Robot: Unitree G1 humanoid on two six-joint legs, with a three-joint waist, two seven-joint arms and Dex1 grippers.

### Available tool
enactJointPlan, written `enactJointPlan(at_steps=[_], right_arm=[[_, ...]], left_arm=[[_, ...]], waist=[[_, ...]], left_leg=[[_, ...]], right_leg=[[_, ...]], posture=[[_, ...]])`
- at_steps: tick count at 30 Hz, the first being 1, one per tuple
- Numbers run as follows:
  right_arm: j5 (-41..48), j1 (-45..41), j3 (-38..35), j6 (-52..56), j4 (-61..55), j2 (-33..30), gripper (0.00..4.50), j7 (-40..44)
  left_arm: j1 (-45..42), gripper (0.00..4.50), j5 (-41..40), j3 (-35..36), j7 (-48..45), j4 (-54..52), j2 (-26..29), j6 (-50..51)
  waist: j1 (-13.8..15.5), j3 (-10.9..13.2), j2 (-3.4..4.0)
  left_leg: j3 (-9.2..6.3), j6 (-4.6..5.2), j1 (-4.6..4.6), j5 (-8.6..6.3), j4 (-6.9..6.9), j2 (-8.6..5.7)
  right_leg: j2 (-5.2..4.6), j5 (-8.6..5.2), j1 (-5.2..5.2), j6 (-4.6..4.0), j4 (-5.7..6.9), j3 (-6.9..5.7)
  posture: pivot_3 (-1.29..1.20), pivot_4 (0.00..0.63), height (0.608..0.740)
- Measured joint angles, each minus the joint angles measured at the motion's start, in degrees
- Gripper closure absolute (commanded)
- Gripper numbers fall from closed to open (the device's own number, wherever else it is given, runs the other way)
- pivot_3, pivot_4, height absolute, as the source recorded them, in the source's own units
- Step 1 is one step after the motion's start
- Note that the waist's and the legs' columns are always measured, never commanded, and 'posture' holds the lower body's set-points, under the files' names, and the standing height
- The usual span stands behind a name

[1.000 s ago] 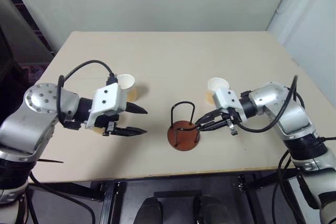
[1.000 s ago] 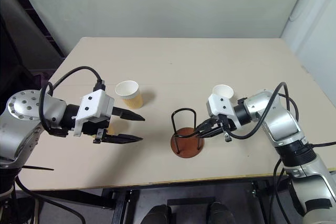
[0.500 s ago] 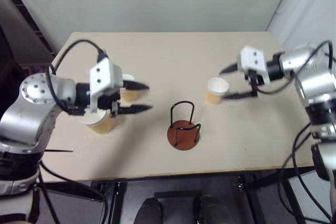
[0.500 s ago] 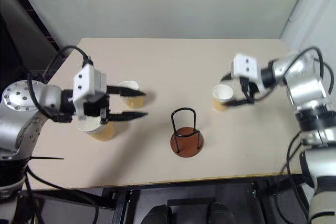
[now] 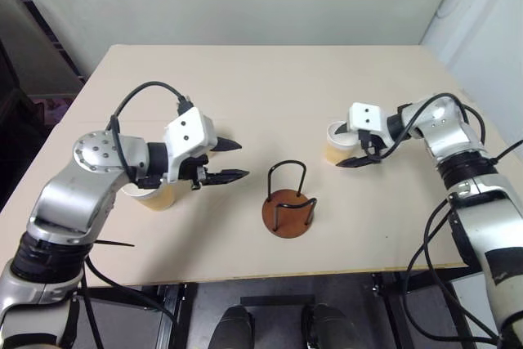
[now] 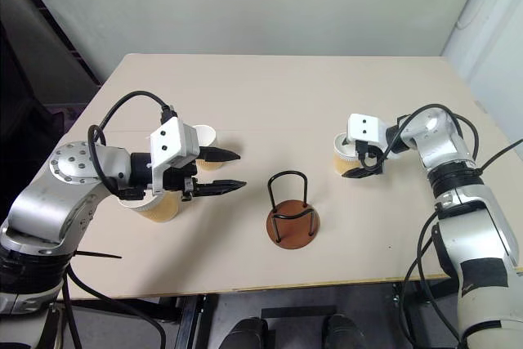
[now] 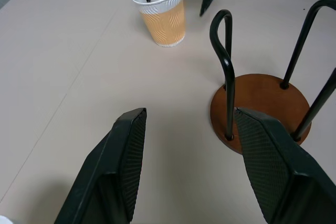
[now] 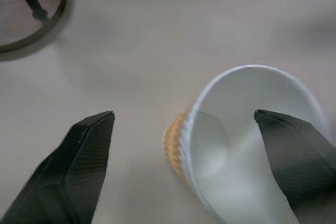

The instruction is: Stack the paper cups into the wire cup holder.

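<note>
Where pale walls meet behind, the beige table stands

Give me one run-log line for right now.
right gripper: open, one finger inside cup | left gripper: open, nothing held | wire cup holder: no cups in it

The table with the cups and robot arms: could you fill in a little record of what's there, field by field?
table: beige, holds everything
holder: brown disc with black wire loops, no cup in it
right cup: upright, one finger of the right gripper inside its rim, one outside, open
left cups: one behind the open left gripper, one under that arm
cups total: three
</note>
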Motion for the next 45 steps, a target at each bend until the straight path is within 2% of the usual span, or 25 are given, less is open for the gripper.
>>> enactJointPlan(at_steps=[8, 10, 13, 16, 20, 22, 24, 27, 30, 39, 42, 45], right_arm=[[-0.31, -0.07, -0.33, -0.67, 0.25, 0.95, 3.95, 1.32], [0.29, -0.03, -0.75, -0.40, -0.86, 0.25, 4.48, 2.92], [3.05, 0.44, -2.40, 1.90, -5.36, -1.47, 4.48, 6.57], [9.22, 0.91, -5.37, 9.37, -14.76, -4.82, 4.48, 11.90], [26.22, 1.12, -9.38, 26.97, -36.58, -12.37, 4.48, 15.41], [31.77, 1.66, -10.65, 32.99, -44.31, -12.61, 4.48, 15.55], [36.23, 3.42, -11.17, 38.81, -51.05, -9.56, 4.48, 14.41], [37.85, 6.97, -9.57, 42.05, -55.90, -7.11, 4.48, 12.45], [37.53, 7.88, -6.90, 42.26, -57.30, -5.18, 4.48, 11.43], [32.69, 9.14, -2.52, 39.47, -57.73, -4.61, 4.48, 10.63], [30.77, 9.43, -1.06, 38.01, -57.59, -4.64, 3.90, 10.69], [29.21, 9.43, -0.30, 37.00, -56.87, -4.58, 2.88, 10.68]], left_arm=[[0.00, 1.64, -2.98, 2.78, -2.40, -1.08, 1.25, 0.24], [-0.01, 1.64, -3.93, 3.37, -3.34, -1.08, 1.45, 0.23], [-0.05, 1.64, -5.28, 3.94, -4.40, -1.10, 1.68, 0.23], [-0.04, 1.64, -7.72, 6.74, -6.85, -1.12, 3.55, 0.22], [3.35, 1.64, -11.06, 14.91, -12.17, -1.15, 10.15, 0.18], [6.28, 1.64, -11.75, 17.39, -14.79, -1.03, 12.12, 0.15], [11.25, 1.64, -11.58, 18.52, -18.05, -0.98, 14.42, -0.25], [15.07, 1.64, -10.99, 18.33, -20.42, -1.12, 15.08, -1.52], [14.88, 1.64, -10.99, 18.33, -20.63, -1.30, 15.26, -2.40], [15.74, 1.64, -11.80, 19.48, -19.42, -3.25, 15.41, -2.19], [16.37, 1.64, -12.20, 20.28, -19.34, -3.49, 15.42, -1.87], [16.94, 1.64, -12.28, 22.72, -19.30, -3.40, 15.88, -1.72]], waist=[[-0.02, 0.00, 0.00], [-0.02, 0.00, 0.00], [-0.02, 0.00, 0.00], [-0.05, 0.03, 0.03], [-0.18, 0.02, 0.04], [-0.41, -0.01, -0.02], [-0.72, -0.03, -0.06], [-0.65, 0.00, -0.11], [-0.42, 0.02, -0.10], [-0.56, 0.00, -0.13], [-0.53, 0.00, -0.13], [-0.54, 0.00, -0.13]], left_leg=[[-0.04, 0.00, 0.07, 0.13, 0.02, 0.01], [-0.04, 0.00, 0.07, 0.13, 0.02, 0.01], [-0.02, -0.01, 0.05, 0.13, -0.01, 0.00], [0.05, -0.04, -0.04, 0.13, -0.04, 0.00], [0.28, -0.68, -0.11, 0.46, -0.03, -0.02], [0.36, -0.79, 0.06, 0.40, 0.01, -0.02], [0.27, -0.66, 0.38, 0.08, 0.08, 0.10], [-0.01, -0.54, 0.51, 0.02, 0.02, 0.35], [-0.20, -0.52, 0.51, 0.02, -0.05, 0.76], [-0.09, -0.50, 0.56, -0.01, -0.03, 0.83], [-0.07, -0.53, 0.55, -0.04, -0.04, 0.87], [-0.05, -0.54, 0.54, -0.08, -0.04, 0.89]], right_leg=[[0.00, 0.00, 0.02, -0.02, 0.12, 0.00], [0.00, -0.01, 0.02, -0.02, 0.12, 0.00], [0.00, -0.02, 0.01, -0.03, 0.09, 0.00], [0.02, -0.06, -0.06, -0.10, 0.04, 0.00], [0.18, -0.35, -0.05, -0.01, 0.03, 0.02], [0.47, -0.61, 0.16, -0.38, 0.00, 0.11], [0.91, -0.81, 0.41, -0.72, 0.01, 0.25], [1.11, -0.89, 0.37, -0.86, 0.20, 0.23], [1.12, -0.89, 0.29, -0.94, 0.36, 0.20], [1.13, -0.84, 0.28, -1.11, 0.38, 0.18], [1.14, -0.84, 0.25, -1.11, 0.39, 0.17], [1.15, -0.84, 0.23, -1.11, 0.39, 0.17]], posture=[[0.00, 0.150, 0.740], [0.00, 0.150, 0.740], [0.00, 0.150, 0.740], [0.00, 0.150, 0.740], [0.00, 0.150, 0.740], [0.00, 0.150, 0.740], [0.00, 0.150, 0.740], [0.00, 0.150, 0.740], [0.00, 0.150, 0.740], [0.00, 0.150, 0.740], [0.00, 0.150, 0.740], [0.00, 0.150, 0.740]])
